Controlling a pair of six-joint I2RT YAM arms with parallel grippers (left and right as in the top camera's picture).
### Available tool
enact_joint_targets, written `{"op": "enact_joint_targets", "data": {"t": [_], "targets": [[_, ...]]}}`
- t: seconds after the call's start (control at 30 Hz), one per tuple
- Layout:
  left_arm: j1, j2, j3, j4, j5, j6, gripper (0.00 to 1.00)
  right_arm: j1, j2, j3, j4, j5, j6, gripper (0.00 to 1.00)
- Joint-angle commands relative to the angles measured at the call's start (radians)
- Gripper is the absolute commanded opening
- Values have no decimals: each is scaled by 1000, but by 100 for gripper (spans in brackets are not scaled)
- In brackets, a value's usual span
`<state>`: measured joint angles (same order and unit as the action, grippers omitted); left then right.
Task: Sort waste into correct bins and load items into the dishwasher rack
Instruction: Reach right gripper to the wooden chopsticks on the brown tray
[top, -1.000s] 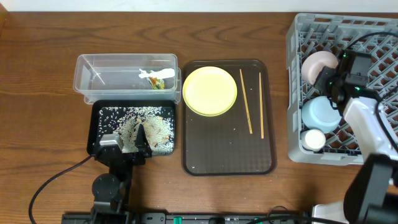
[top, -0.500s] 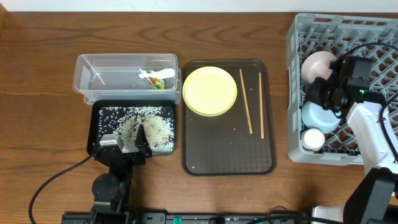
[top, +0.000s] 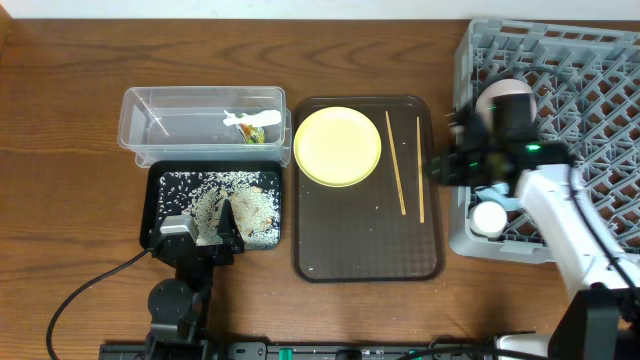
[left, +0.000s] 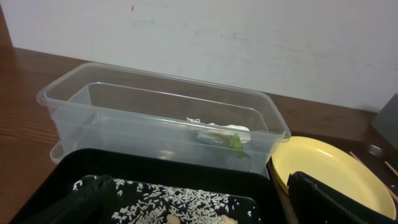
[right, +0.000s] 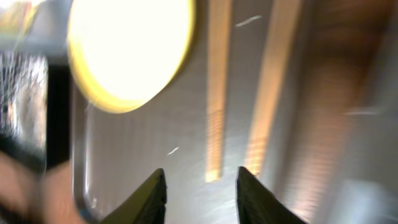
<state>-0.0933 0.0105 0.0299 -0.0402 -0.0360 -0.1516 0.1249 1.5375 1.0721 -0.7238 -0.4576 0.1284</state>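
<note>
Two chopsticks (top: 396, 162) lie side by side on the right half of the brown tray (top: 330, 250), their long axes running from the far edge of the tabletop toward the near edge. The left one leans a little, its far tip nearer the yellow plate (top: 338, 146), and the right one runs almost straight. The plate lies flat in the tray's far left part, apart from the sticks. The right gripper (top: 445, 168) hovers over the tray's right rim just beside the right-hand stick. Its wrist view is heavily blurred, yet it shows the jaws spread with nothing between them and both sticks as pale bands ahead. The grey rack (top: 590, 90) sits slightly askew by the right edge of the tabletop. It holds a pinkish bowl (top: 505, 98) along its left side and a white cup (top: 489, 217) in its near left corner. Toward the left edge of the tabletop, the clear tub (top: 160, 125) lies lengthwise, left to right, with the crumpled wrapper (top: 252, 127) at its right end. The black tray (top: 160, 190) touches the tub's near side and carries scattered rice (top: 215, 182) and beige scraps. The left gripper (top: 205, 232) hovers well above that tray's near part, jaws spread and empty.
</note>
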Motion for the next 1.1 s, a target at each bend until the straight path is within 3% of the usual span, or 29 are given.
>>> {"op": "enact_joint_targets", "data": {"t": [0.0, 0.13, 0.3, 0.73, 0.8, 0.87, 1.07], "targets": [[5, -6, -26, -26, -8, 17, 90, 108, -13, 5, -23, 98, -26, 36], [5, -6, -26, -26, -8, 17, 90, 196, -13, 5, -68, 337, 125, 34], [5, -6, -26, -26, -8, 17, 90, 182, -13, 5, -199, 681, 404, 9], [5, -6, -26, -26, -8, 17, 90, 31, -13, -8, -341, 764, 462, 3], [5, -6, -26, -26, -8, 17, 90, 8, -16, -8, -328, 753, 450, 3], [5, -6, -26, -26, -8, 17, 90, 5, -19, -8, -290, 678, 339, 5], [5, -6, -26, -26, -8, 17, 90, 84, -66, -8, -148, 211, -34, 30]]}}
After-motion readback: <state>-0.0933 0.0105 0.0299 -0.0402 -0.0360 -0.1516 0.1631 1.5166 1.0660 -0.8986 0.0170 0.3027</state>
